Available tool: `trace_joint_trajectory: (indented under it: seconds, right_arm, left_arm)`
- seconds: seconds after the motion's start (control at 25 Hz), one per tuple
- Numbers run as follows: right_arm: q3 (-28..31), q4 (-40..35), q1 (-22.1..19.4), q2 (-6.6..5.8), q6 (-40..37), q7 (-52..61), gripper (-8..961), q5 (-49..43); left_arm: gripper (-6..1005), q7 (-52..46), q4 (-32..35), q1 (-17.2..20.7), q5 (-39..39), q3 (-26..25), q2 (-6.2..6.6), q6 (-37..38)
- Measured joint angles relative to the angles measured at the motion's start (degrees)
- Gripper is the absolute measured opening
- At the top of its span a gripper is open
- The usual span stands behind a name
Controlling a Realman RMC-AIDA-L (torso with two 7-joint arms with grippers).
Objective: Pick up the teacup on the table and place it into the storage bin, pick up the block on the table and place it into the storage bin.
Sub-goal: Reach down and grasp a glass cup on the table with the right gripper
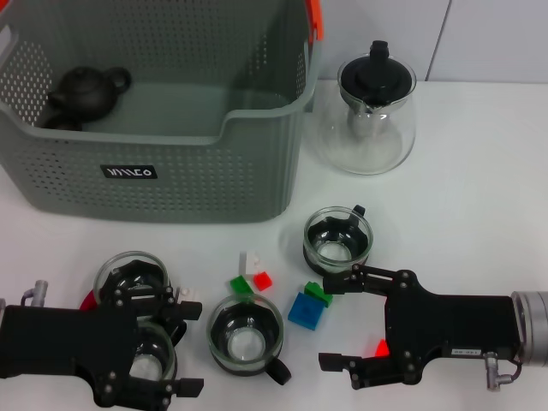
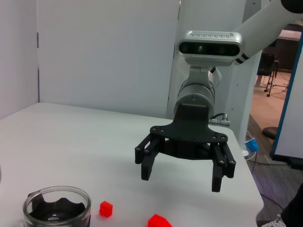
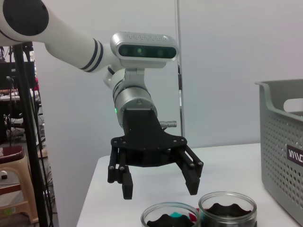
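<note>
- The right gripper [image 1: 336, 321] is hanging wide open and empty, just beside the blue block [image 1: 305, 310].
- The left gripper [image 1: 183, 348] is gaping empty over two teacups [image 1: 147, 355].
- The storage bin [image 1: 171, 163] is sitting behind, well apart.

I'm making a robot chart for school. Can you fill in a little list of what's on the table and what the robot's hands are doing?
storage bin: grey, perforated, at the back left of the table
inside bin: dark teapot
glass teapot: black lid, right of the bin
teacups: glass, one between the grippers, one nearer the bin, two under the left gripper
blocks: blue, green, red
left gripper: jaws open, over two cups
right gripper: jaws open, beside the blue block, holding nothing
</note>
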Motion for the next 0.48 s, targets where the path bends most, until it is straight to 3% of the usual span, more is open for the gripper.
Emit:
trace_joint_trajectory:
  seconds: [0.48]
  right_arm:
    - [-0.07,0.00,0.00,0.00,0.24,0.37,914,-0.01]
  left_arm:
    - [840,-0.01,0.16,0.21,-0.11,-0.54,0.06,0.43]
